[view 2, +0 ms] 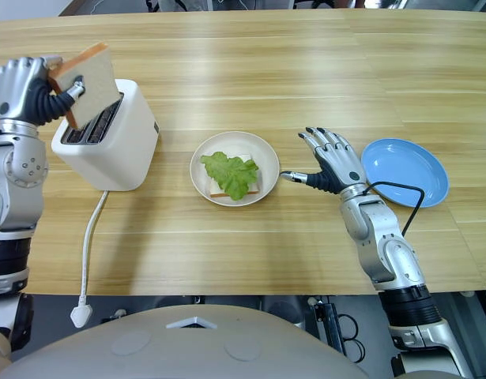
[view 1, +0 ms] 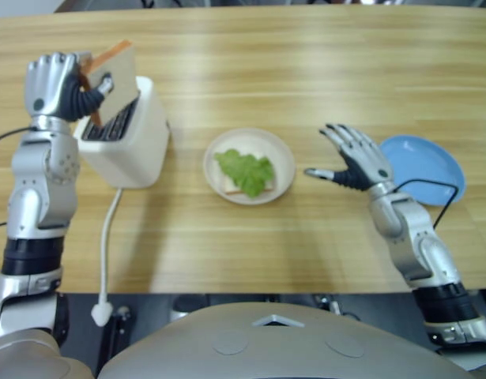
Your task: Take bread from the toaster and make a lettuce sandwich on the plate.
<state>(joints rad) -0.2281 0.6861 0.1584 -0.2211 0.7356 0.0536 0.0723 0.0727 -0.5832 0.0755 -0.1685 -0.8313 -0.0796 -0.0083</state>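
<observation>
The left hand [view 1: 53, 87] is gripping one bread slice [view 1: 120, 75] just above the one toaster [view 1: 128, 146] near the table's [view 1: 306, 71] left edge. The right hand [view 1: 357, 158] is hovering splayed, holding nothing, between two plates: the white plate [view 1: 284, 158], carrying one second slice [view 2: 244, 160] under one lettuce leaf [view 1: 245, 171], and the blue plate [view 1: 424, 162] toward the right edge.

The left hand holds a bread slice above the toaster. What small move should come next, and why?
Likely: the left hand carries the bread slice rightward to the plate. The slice looks lifted out of the toaster, and the lettuce on the plate has no slice on top yet.
</observation>
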